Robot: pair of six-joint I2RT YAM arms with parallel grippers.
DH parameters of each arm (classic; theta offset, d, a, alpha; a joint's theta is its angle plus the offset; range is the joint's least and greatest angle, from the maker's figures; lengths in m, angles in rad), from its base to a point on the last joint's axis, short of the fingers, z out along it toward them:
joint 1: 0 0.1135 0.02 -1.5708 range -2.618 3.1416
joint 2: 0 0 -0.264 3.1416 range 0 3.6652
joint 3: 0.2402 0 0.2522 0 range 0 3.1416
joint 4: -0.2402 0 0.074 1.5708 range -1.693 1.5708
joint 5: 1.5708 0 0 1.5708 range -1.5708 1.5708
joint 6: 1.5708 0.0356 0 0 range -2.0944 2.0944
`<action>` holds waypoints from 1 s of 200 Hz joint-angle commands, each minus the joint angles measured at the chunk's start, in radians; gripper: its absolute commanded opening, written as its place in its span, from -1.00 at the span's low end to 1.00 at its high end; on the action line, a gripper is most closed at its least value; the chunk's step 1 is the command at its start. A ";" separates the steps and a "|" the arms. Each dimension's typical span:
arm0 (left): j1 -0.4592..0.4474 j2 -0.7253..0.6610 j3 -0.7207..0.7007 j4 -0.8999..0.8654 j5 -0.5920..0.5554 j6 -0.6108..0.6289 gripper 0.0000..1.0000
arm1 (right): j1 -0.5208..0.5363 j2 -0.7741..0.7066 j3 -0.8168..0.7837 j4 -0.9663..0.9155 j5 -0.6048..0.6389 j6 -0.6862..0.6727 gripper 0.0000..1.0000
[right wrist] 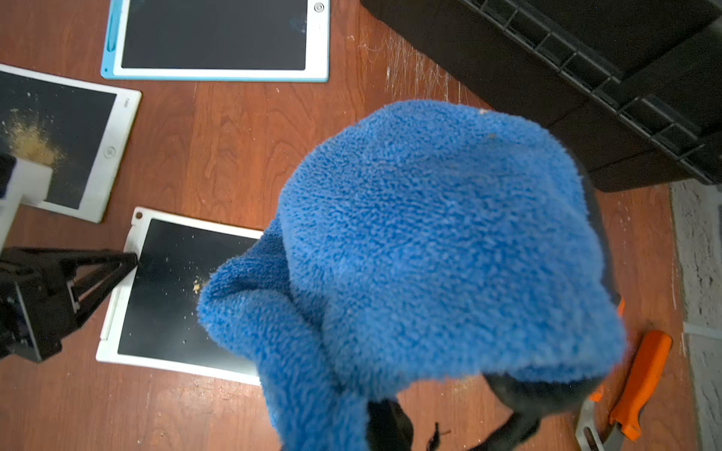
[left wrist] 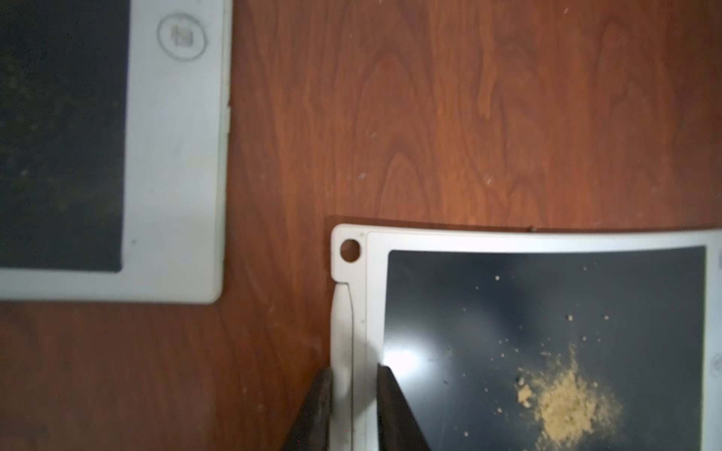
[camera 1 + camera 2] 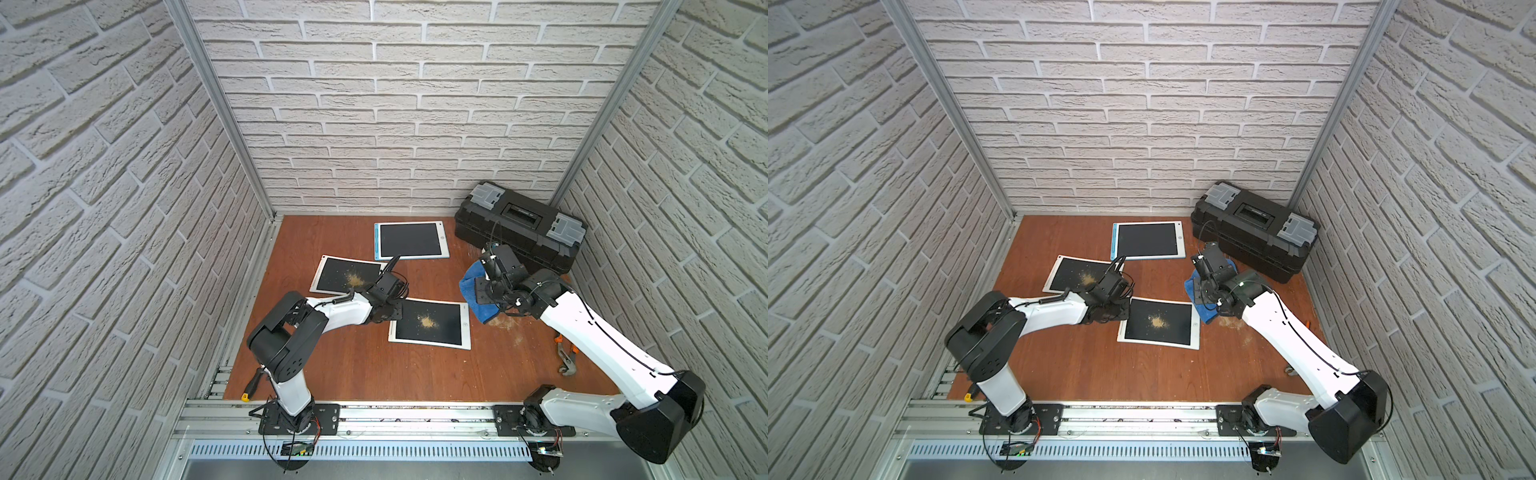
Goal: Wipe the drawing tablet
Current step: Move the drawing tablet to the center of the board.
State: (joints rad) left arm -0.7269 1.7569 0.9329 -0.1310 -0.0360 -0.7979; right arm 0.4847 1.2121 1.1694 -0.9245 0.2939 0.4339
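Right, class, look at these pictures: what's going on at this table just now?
The robot is about to wipe a drawing tablet. The left gripper has its fingers either side of one edge of the nearest tablet, seemingly to steady it; a firm pinch cannot be confirmed. The right gripper holds a blue fleecy cloth by that tablet's opposite edge, not yet on the tan powder on its screen. A second tablet is also dusty; the blue-edged tablet at the back looks clean.

The blue cloth [image 1: 429, 254] swallows the tips of the right end effector [image 3: 478, 291] and hangs beside the near tablet's [image 1: 164, 296] right side. Pliers [image 3: 566, 359] by the surface's right edge lie half under the right arm [image 3: 602, 332]. The left wrist view shows the left tablet [image 2: 172, 156] blurred and cropped.
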 commanded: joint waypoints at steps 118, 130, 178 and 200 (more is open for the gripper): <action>0.040 0.133 0.036 -0.084 -0.055 -0.084 -0.64 | -0.060 -0.027 -0.221 0.066 -0.156 0.016 -0.95; 0.034 0.103 0.008 -0.060 -0.034 -0.074 -0.53 | -0.060 -0.048 -0.274 0.087 -0.200 0.036 -0.95; 0.000 0.052 -0.033 -0.060 0.004 -0.047 -0.28 | 0.044 -0.129 -0.495 0.164 -0.282 0.175 -0.95; 0.000 0.045 -0.065 -0.033 0.008 -0.054 -0.28 | 0.165 -0.154 -0.554 0.178 -0.249 0.271 -0.95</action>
State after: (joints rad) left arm -0.7197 1.7824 0.9394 -0.0460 -0.0433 -0.8494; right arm 0.5545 1.0916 0.6556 -0.8066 0.0452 0.5785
